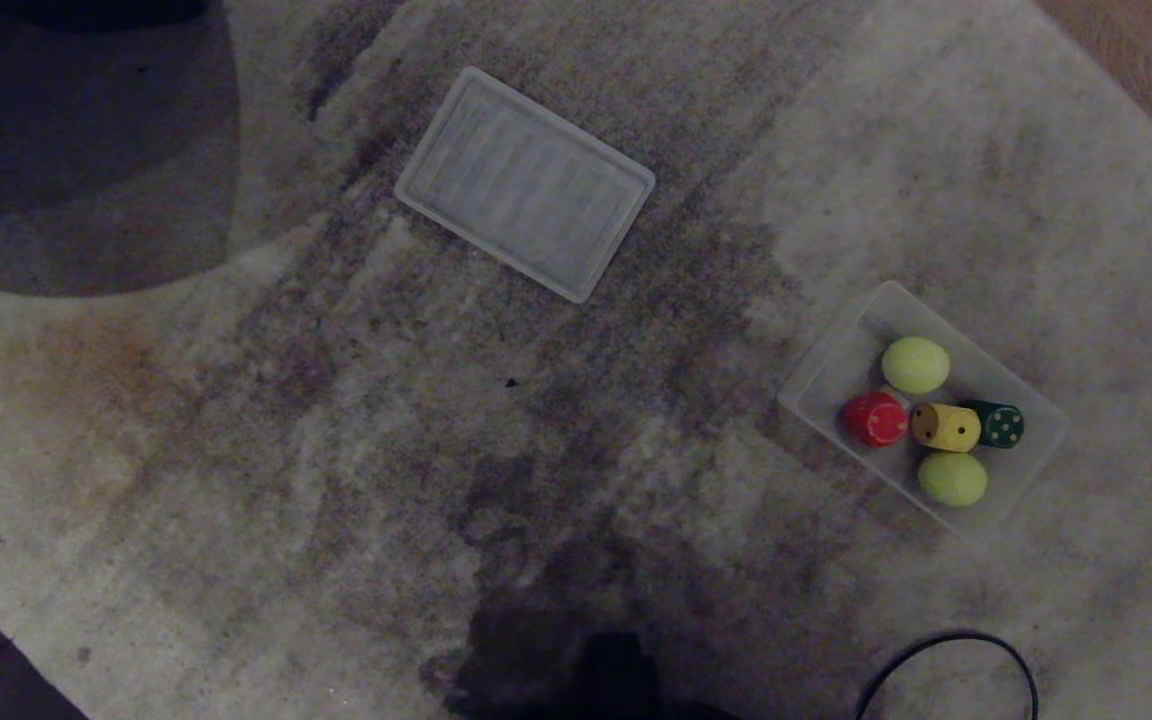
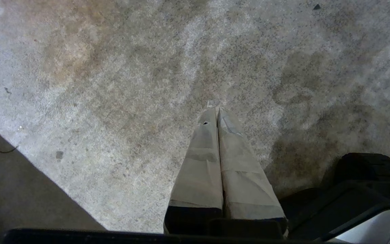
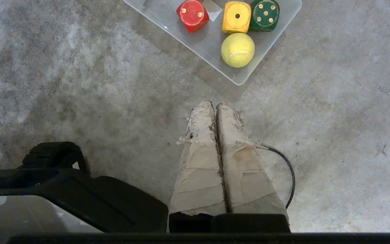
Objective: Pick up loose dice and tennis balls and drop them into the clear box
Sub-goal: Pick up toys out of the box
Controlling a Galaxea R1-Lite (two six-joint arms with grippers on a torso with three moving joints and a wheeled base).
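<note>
Landmark: the clear box [image 1: 826,365] sits on the floor [image 1: 236,450].
Dice: the red die [image 1: 874,418], yellow die [image 1: 944,427] and dark green die [image 1: 999,424] lie in a row inside the clear box.
Tennis balls: two tennis balls [image 1: 915,364] rest inside the clear box, one on each side of the row.
Looks: cubes with round corners and dots; fuzzy yellow-green balls.
Handling: the dice look hard and smooth, so squeeze two flat sides. The balls look light and squashy and may roll, so grab across the middle.
Left gripper [image 2: 217,110]: closed tight, holding nothing, away from the clear box.
Right gripper [image 3: 214,105]: closed tight, holding nothing, near the clear box.
Lid [image 1: 526,183]: lies flat, well apart from the clear box.
</note>
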